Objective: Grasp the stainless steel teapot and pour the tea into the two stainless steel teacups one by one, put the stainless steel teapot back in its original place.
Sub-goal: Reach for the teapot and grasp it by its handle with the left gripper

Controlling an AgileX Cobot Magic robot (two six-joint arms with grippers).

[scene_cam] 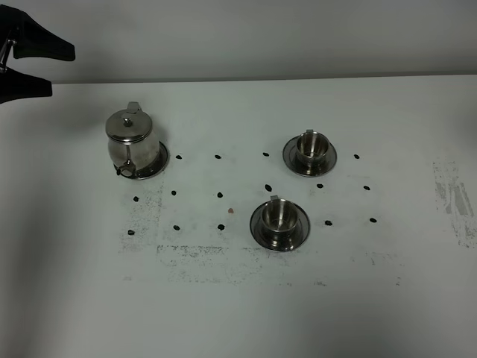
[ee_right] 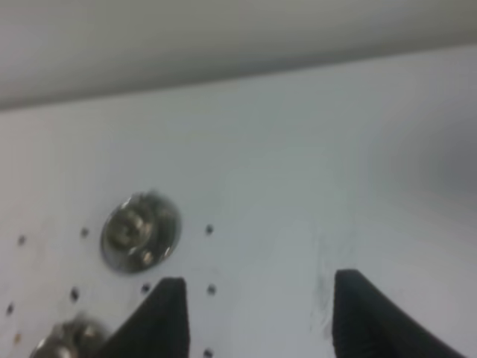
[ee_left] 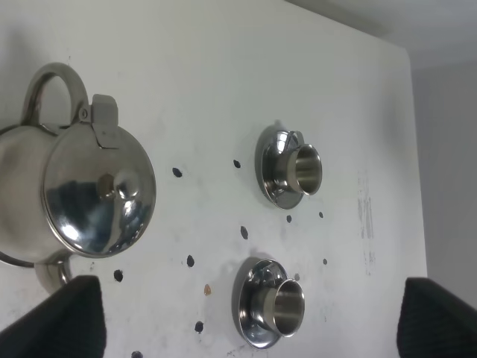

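Exterior high view is showing the teapot (scene_cam: 128,140) sitting on its saucer (scene_cam: 159,157) at the table's (scene_cam: 74,291) left, with the far cup (scene_cam: 313,145) and near cup (scene_cam: 278,215) standing to its right. The left claw (scene_cam: 63,71) is gaping wide and the right claw (ee_right: 258,283) is about half open, both gripping nothing.

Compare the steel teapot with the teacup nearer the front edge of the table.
Size: the teapot is clearly bigger and taller than the front teacup.
Top: the teapot is closed by a domed, knobbed lid; the front teacup is open.
Fittings: the teapot has a loop handle and a thin spout; the front teacup shows no spout.
Shared: both are shiny steel and upright, the teapot on its saucer, the front teacup on its own saucer.
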